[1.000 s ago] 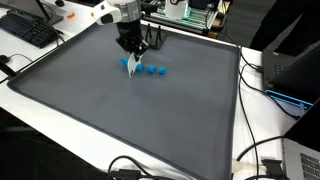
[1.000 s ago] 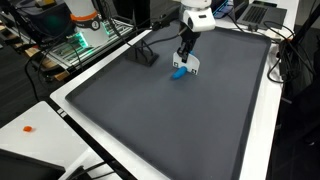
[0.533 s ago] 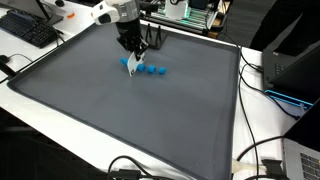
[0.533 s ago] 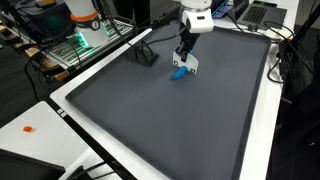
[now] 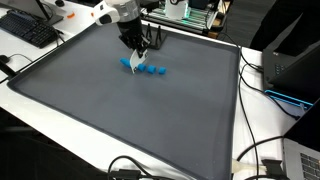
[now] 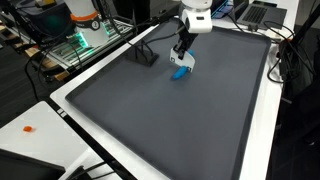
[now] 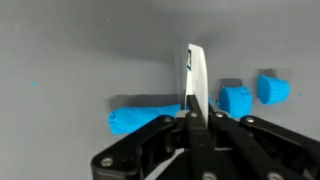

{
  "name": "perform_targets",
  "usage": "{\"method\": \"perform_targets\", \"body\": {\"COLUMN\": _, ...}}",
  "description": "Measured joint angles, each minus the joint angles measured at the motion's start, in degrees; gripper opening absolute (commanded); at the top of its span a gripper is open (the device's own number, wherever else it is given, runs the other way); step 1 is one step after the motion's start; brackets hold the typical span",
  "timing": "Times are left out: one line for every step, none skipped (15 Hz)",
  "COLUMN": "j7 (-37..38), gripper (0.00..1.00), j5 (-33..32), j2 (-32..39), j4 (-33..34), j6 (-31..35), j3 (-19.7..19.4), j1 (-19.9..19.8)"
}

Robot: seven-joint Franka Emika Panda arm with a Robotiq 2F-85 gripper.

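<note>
While the gripper (image 7: 191, 116) pinches a thin white strip (image 7: 196, 75), blue blocks (image 7: 236, 101) lie beneath on the grey mat (image 7: 80, 50).

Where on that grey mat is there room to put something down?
Most of the grey mat is bare: everything between the blue blocks and the near edge, plus both sides. Crowded only at the far end, where the gripper, shut on a white strip, hangs over the blocks beside a black object.

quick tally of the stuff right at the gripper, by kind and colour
long blue piece: 1
small blue cubes: 3
white flat piece: 1
total: 5
</note>
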Motion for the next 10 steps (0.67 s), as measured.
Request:
{"method": "perform_targets", "body": {"j7": -0.04, "gripper": 0.01, "j5": 0.27, "j2": -0.01, "j4": 0.16, "j6": -0.87, "j3": 0.06, "j1": 0.0}}
{"method": "perform_targets", "body": {"j7": -0.11, "gripper": 0.01, "j5": 0.7, "j2": -0.01, "j4": 0.35, "j6": -1.75, "j3": 0.14, "j1": 0.0}}
{"method": "perform_targets", "body": {"j7": -0.15, "gripper": 0.01, "j5": 1.17, "j2": -0.01, "j4": 0.5, "j6": -2.5, "j3": 0.22, "j1": 0.0}}
{"method": "perform_targets", "body": {"j7": -0.16, "gripper": 0.01, "j5": 1.42, "j2": -0.01, "j4": 0.61, "j6": -3.05, "j3": 0.26, "j1": 0.0}}
{"method": "perform_targets", "body": {"j7": -0.16, "gripper": 0.01, "j5": 1.43, "j2": -0.01, "j4": 0.65, "j6": -3.21, "j3": 0.26, "j1": 0.0}}
{"method": "perform_targets", "body": {"j7": -0.16, "gripper": 0.01, "j5": 1.43, "j2": -0.02, "j4": 0.65, "j6": -3.22, "j3": 0.26, "j1": 0.0}}
{"method": "perform_targets", "body": {"j7": -0.16, "gripper": 0.01, "j5": 1.3, "j2": -0.04, "j4": 0.65, "j6": -3.22, "j3": 0.24, "j1": 0.01}}
{"method": "perform_targets", "body": {"j7": -0.16, "gripper": 0.01, "j5": 1.27, "j2": -0.06, "j4": 0.65, "j6": -3.22, "j3": 0.23, "j1": 0.01}}
{"method": "perform_targets", "body": {"j7": -0.16, "gripper": 0.01, "j5": 1.16, "j2": -0.08, "j4": 0.65, "j6": -3.22, "j3": 0.22, "j1": 0.01}}
{"method": "perform_targets", "body": {"j7": -0.16, "gripper": 0.01, "j5": 1.07, "j2": -0.15, "j4": 0.67, "j6": -3.21, "j3": 0.21, "j1": 0.02}}
